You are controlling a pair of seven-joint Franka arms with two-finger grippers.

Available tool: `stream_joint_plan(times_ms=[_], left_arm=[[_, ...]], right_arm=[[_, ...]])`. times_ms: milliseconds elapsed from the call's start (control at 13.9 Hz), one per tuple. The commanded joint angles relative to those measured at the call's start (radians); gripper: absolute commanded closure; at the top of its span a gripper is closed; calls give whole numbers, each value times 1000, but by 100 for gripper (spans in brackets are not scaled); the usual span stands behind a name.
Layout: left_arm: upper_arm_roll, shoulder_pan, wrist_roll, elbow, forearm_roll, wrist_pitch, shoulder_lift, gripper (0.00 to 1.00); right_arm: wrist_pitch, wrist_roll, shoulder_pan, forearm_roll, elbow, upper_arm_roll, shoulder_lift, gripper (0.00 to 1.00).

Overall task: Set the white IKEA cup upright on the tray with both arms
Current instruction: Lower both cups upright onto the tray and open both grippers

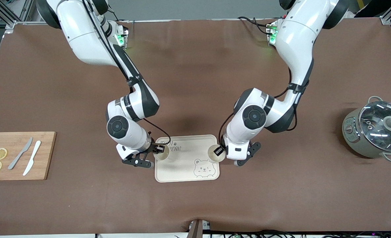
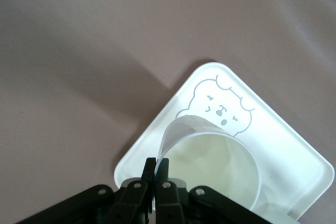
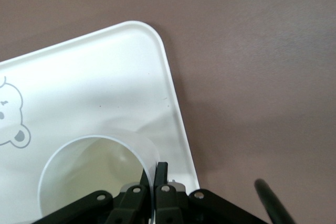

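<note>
left tool [image 2: 156, 167] pinches rim of upright white cup [image 2: 215, 169] | right tool [image 3: 155, 174] pinches second white cup [image 3: 94, 177], mouth up | cream tray [image 1: 185, 172] reads "BEAR"

Front cam high, facing arms; wrist cams close; share tray [image 1: 182, 172].

Two cups [image 1: 162, 152], one tray [image 1: 182, 165] — two knives [image 1: 21, 153], two lemon slices [image 1: 0, 153], one pot [image 1: 374, 131]
</note>
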Motion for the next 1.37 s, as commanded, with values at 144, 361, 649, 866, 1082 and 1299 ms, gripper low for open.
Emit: stream_joint_plan(times_ms=[144, 361, 649, 866, 1082, 1299], left_arm=[[22, -44, -34, 19, -22, 85, 67, 100], [24, -52, -31, 19, -19, 85, 84, 100], [24, -51, -12, 16, -14, 88, 91, 80], [25, -52, 12, 14, -5, 88, 84, 17], [25, -49, 12, 13, 6, 81, 66, 0], [25, -41, 12, 10, 12, 74, 14, 0]], right_arm=[[29, 19, 14, 0, 15, -13, 28, 100], [57, 19, 14, -3, 14, -13, 49, 100], [58, 19, 8, -2, 14, -14, 52, 0], [51, 18, 6, -2, 15, -14, 46, 0], [19, 13, 2, -2, 15, -14, 23, 0], [-92, 15, 0, 0, 18, -16, -41, 0]])
